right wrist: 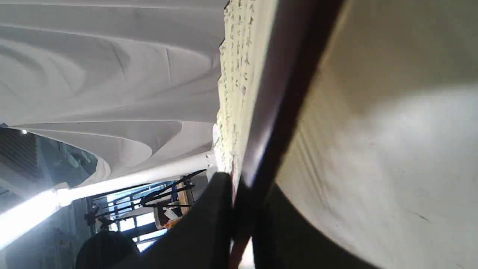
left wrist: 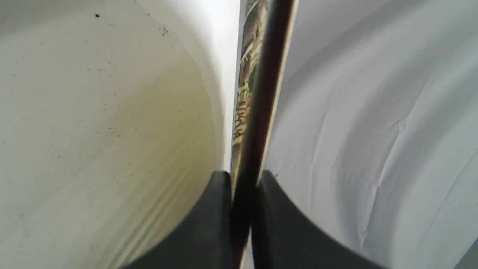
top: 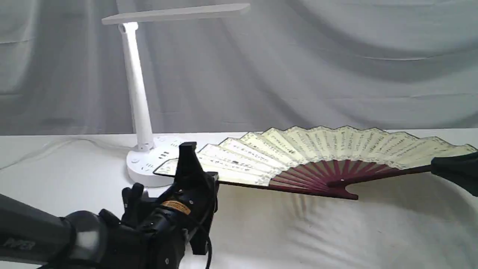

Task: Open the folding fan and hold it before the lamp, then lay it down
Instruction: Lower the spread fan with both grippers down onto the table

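Hold the fan (top: 317, 149) spread and level before the lamp (top: 136, 86), left gripper (left wrist: 242, 179) and right gripper (right wrist: 239, 186) each pinching an end rib.

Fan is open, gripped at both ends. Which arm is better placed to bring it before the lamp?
Left, likely: the left gripper clamps the fan by its guard right beside the lamp, while the right gripper holds the opposite guard, far from it.
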